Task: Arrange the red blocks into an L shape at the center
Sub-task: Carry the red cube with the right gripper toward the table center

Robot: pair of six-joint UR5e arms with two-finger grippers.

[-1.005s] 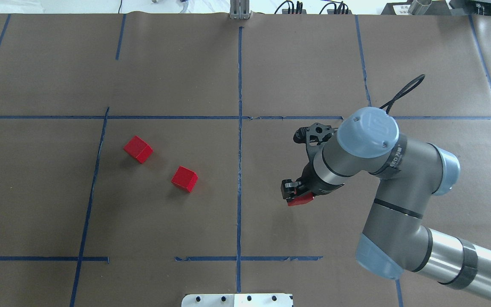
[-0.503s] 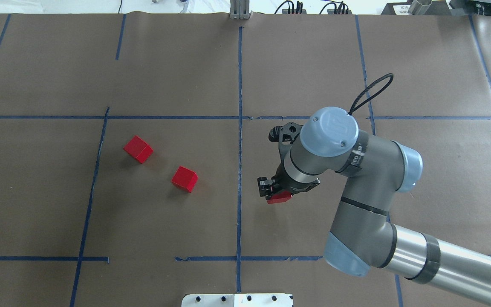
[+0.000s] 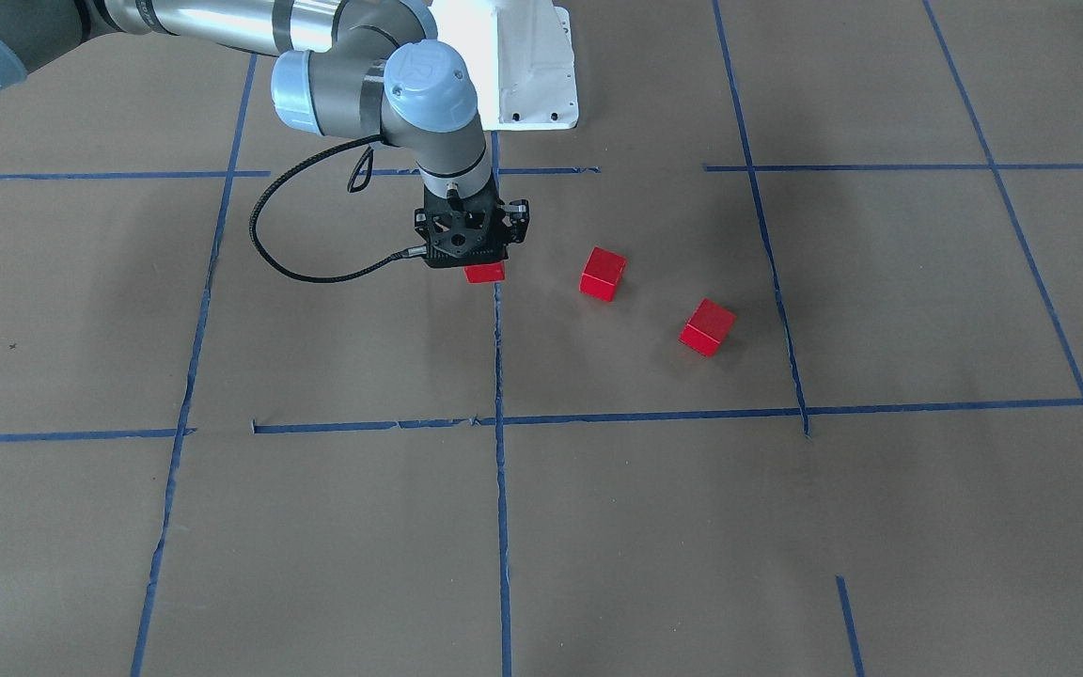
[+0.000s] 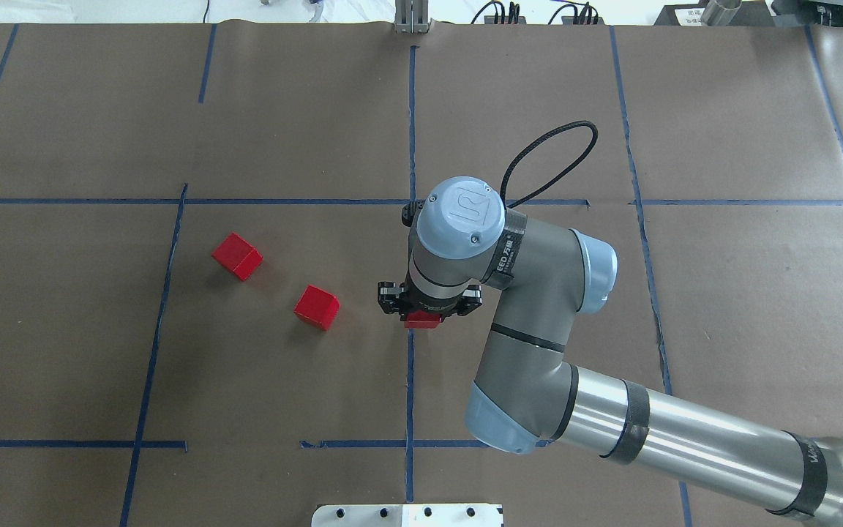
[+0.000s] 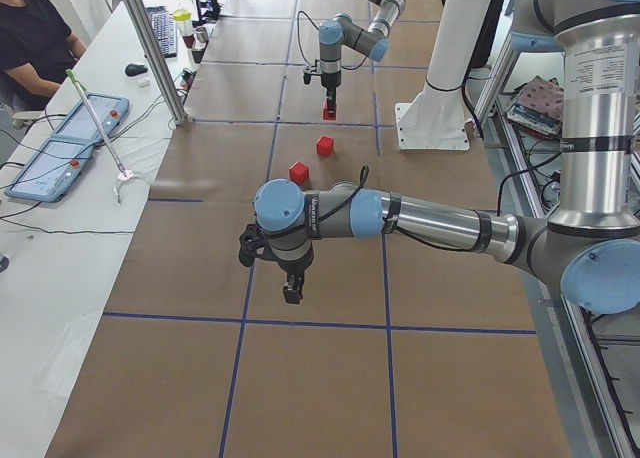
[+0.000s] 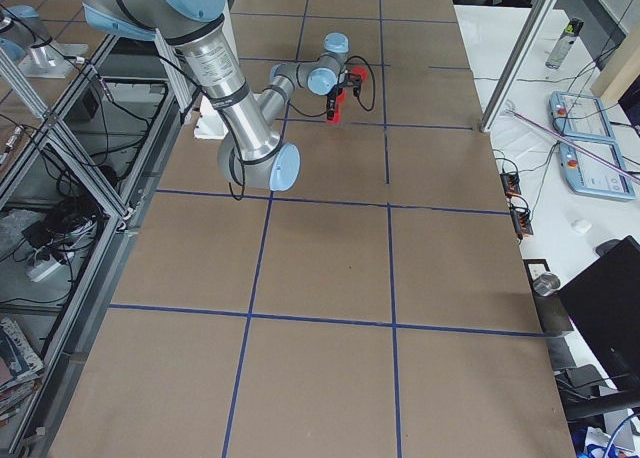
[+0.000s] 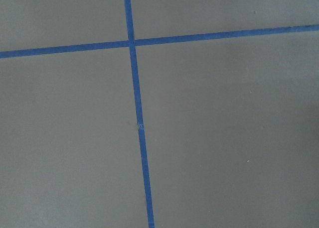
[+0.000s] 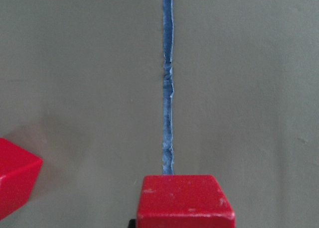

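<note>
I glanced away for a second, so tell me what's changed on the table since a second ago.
The right gripper, shut on the held red block, carried it toward the robot's left, from right of the center blue tape line to over it. Nothing was grasped or released. The far-left red block and the middle red block lie where they were.

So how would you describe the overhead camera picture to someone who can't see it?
The robot's right gripper, on a grey arm coming from the lower right, holds a red block directly over the central blue tape line of a brown paper table. To its left lie a nearer red block and a farther red block, apart from each other.
</note>
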